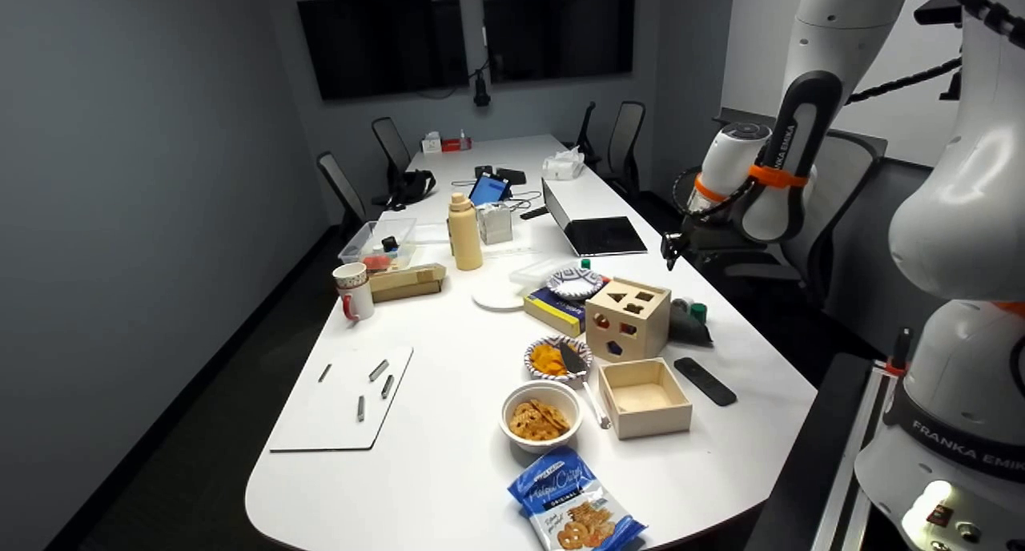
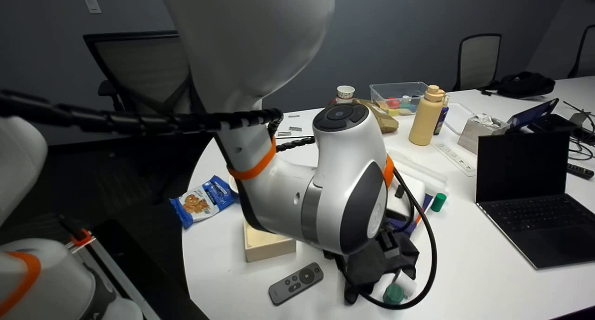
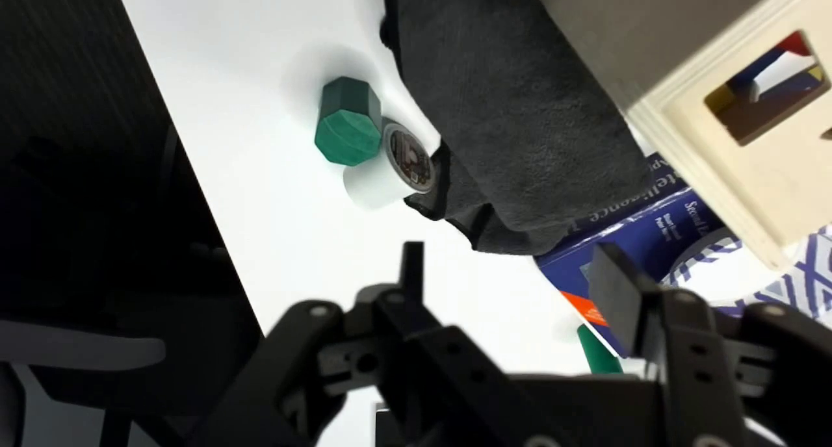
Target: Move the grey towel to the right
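The dark grey towel (image 3: 513, 102) lies crumpled on the white table in the wrist view, beside the wooden shape box and overlapping the edge of a blue book. In an exterior view the towel (image 1: 689, 327) is partly hidden behind the shape box. In an exterior view the arm's wrist covers much of that area. My gripper (image 3: 508, 249) is open, with nothing between its fingers. In the wrist view its fingertips appear just below the towel's near end, apart from it. In an exterior view the gripper (image 1: 673, 251) hangs above the table's edge, beyond the towel.
A green-capped item (image 3: 349, 122) and a white cylinder (image 3: 390, 167) stand beside the towel. The wooden shape box (image 1: 629, 320), blue book (image 3: 624, 239), patterned bowl (image 1: 574, 283) and remote (image 1: 705, 381) are close. A laptop (image 1: 604, 235) stands farther along the table.
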Robot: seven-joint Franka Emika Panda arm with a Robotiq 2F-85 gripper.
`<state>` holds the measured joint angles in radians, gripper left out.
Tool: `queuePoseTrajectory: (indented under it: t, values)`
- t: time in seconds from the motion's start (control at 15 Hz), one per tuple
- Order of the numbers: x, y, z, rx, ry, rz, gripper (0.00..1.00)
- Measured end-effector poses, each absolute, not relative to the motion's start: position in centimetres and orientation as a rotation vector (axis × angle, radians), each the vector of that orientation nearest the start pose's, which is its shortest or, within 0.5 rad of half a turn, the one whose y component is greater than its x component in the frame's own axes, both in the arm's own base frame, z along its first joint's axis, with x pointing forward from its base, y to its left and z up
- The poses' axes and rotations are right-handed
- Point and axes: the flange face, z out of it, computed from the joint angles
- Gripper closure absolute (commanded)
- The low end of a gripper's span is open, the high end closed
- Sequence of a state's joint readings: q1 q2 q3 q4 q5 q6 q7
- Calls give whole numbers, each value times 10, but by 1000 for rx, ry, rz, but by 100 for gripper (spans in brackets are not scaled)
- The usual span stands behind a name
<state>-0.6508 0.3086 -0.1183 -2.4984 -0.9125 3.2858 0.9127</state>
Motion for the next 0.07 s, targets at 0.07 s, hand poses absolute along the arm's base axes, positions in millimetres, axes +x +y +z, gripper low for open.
queuePoseTrajectory:
  t: [0.07]
  values:
    - [393,-267,205,-2946,1133,-672,0]
